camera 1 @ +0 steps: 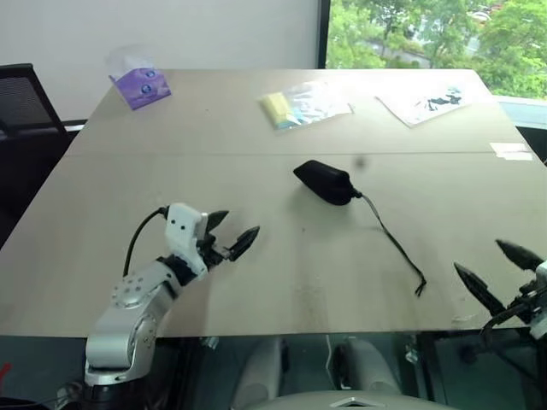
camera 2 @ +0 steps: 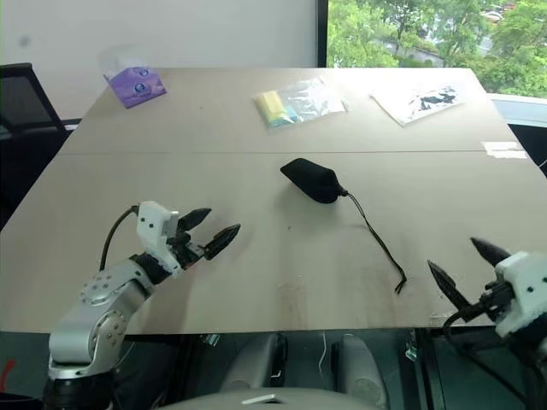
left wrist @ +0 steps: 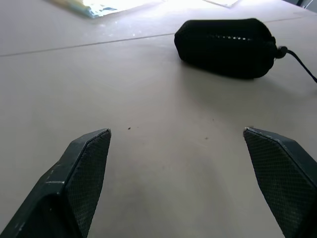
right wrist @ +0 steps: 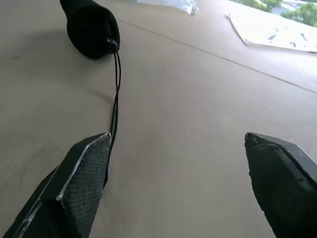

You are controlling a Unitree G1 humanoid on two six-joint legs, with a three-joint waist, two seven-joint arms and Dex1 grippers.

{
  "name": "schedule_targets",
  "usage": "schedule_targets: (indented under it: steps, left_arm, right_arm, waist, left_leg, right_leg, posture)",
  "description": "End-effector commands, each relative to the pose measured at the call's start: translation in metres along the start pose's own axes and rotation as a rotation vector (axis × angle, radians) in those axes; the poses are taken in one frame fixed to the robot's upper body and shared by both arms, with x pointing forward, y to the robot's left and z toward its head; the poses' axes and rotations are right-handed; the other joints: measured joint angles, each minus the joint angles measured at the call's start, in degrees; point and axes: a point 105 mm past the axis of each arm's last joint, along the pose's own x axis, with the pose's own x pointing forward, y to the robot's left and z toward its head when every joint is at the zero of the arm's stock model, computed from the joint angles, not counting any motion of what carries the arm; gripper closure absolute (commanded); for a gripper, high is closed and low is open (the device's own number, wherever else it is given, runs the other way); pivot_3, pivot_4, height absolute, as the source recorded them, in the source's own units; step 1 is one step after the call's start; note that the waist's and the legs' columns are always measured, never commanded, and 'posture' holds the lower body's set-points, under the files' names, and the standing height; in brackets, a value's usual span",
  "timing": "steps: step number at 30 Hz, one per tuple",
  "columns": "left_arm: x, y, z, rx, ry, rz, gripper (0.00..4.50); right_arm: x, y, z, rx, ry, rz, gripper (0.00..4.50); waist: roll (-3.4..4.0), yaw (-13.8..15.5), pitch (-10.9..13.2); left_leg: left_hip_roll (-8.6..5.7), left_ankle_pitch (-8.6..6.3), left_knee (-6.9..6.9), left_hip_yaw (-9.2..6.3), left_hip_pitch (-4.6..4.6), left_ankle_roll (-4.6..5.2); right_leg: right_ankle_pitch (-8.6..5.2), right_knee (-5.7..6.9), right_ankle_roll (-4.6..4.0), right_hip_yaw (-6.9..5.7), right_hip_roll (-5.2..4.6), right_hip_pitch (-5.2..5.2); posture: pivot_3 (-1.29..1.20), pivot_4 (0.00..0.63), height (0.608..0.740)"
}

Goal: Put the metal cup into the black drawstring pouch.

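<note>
The black drawstring pouch (camera 1: pixel 325 182) lies on its side mid-table, rounded and bulging, mouth drawn shut. Its thin cord (camera 1: pixel 395 242) trails toward the front right edge. The metal cup is hidden from view. My left gripper (camera 1: pixel 239 224) hovers over the front left of the table, open and empty, pointing toward the pouch (left wrist: pixel 225 47), well short of it. My right gripper (camera 1: pixel 479 256) is at the front right edge, open and empty. In the right wrist view the cord (right wrist: pixel 116 84) runs from the pouch (right wrist: pixel 89 27) down beside one finger (right wrist: pixel 81 183).
At the back of the table (camera 1: pixel 102 248) lie a purple tissue pack (camera 1: pixel 139 85), a clear plastic bag with something yellow in it (camera 1: pixel 303 105) and a printed sheet (camera 1: pixel 423 102). A black chair (camera 1: pixel 21 111) stands off the left side.
</note>
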Motion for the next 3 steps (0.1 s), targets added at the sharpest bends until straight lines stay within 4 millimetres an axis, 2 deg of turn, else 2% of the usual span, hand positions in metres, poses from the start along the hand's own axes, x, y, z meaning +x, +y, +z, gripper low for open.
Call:
schedule_targets:
  steps: [1, 3]
  left_arm:
    - [-0.0063, 0.0009, 0.0162, 0.025, -0.075, 0.042, 0.07]
    - [-0.0074, 0.002, 0.0185, 0.025, -0.092, 0.068, 0.07]
  right_arm:
    - [0.0002, -0.0051, 0.0071, -0.019, -0.031, 0.007, 0.12]
    - [0.0006, -0.0078, 0.007, -0.015, -0.037, 0.007, 0.12]
  waist:
    - [0.0, 0.1, 0.0]
    - [0.0, 0.1, 0.0]
  left_leg:
    - [0.0, 0.0, -0.01, -0.02, -0.01, 0.0]
    - [-0.01, 0.0, 0.0, -0.01, -0.03, 0.0]
  right_leg:
    - [0.0, 0.0, 0.0, -0.02, 0.0, 0.0]
    - [0.0, -0.01, 0.0, -0.03, 0.0, 0.0]
  posture:
    - [0.0, 0.15, 0.74]
    - [0.0, 0.15, 0.74]
